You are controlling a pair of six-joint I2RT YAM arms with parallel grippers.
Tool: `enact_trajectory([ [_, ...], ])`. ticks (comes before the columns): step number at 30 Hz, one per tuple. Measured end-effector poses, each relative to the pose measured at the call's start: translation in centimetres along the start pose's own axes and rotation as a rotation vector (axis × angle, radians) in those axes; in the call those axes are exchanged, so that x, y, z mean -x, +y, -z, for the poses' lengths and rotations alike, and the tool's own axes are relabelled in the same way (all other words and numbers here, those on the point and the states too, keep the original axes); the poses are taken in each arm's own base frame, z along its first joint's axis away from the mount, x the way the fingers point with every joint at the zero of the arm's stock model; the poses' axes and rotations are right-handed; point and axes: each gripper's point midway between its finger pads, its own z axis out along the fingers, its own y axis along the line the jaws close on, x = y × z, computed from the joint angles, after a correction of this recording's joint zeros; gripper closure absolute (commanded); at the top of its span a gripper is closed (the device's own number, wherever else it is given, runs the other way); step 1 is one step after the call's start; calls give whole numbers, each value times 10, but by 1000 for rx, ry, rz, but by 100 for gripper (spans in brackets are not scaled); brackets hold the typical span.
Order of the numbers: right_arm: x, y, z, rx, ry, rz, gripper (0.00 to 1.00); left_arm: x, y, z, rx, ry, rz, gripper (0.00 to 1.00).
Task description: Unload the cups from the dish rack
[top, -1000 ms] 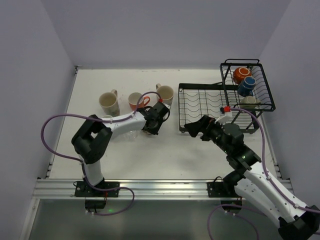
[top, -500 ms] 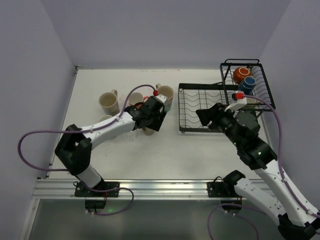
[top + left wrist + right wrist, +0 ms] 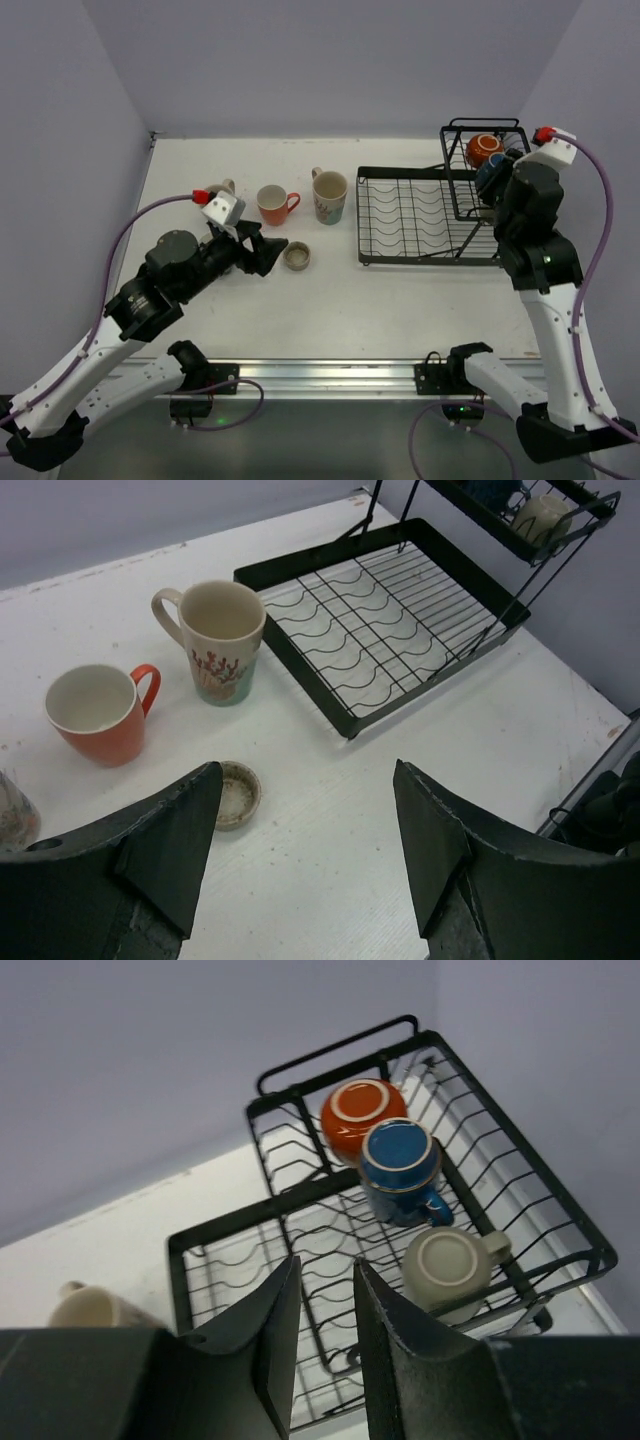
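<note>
In the left wrist view the left gripper (image 3: 305, 780) stands with its jaws spread wide and empty. The low tan cup (image 3: 238, 793) sits upright on the table (image 3: 400, 300) at lower left, just beside the left finger's tip and not between the jaws. The orange mug (image 3: 95, 712) and the patterned cream mug (image 3: 222, 640) stand above it.

In the right wrist view the right gripper (image 3: 326, 1265) has its jaws pressed nearly together, pinching nothing. To their upper right, in the raised basket of the dish rack (image 3: 400, 171), three cups lie upside down in a row: orange-red cup (image 3: 363, 1112), blue cup (image 3: 400, 1165), pale cup (image 3: 447, 1268).

A second earlier the left jaws were closed among the mugs at centre; the arm has since drawn back to lower left. The right gripper, then wide open at the tray's lower left corner, has swung up to the right.
</note>
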Motion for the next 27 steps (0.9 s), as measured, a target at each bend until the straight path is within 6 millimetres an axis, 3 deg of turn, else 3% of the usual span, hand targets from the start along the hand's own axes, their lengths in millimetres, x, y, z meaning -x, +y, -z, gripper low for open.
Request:
enact_trajectory([
  [4, -24, -26, -42, -147, 111, 61, 54, -31, 8, 12, 3, 13, -12, 25],
  [5, -30, -31, -50, -171, 136, 70, 43, -43, 11, 11, 6, 35, -13, 25],
  [6, -37, -36, -60, -200, 165, 78, 39, -53, 12, 10, 5, 59, -14, 25],
  [10, -67, -55, -80, -282, 269, 115, 23, -73, 10, 4, -18, 124, -18, 25],
  [20, -93, -77, -91, -391, 355, 157, 14, -74, -5, 7, -109, 130, -34, 25],
  [27, -98, -82, -100, -430, 359, 176, 11, -66, -7, 14, -124, 94, -34, 24],
])
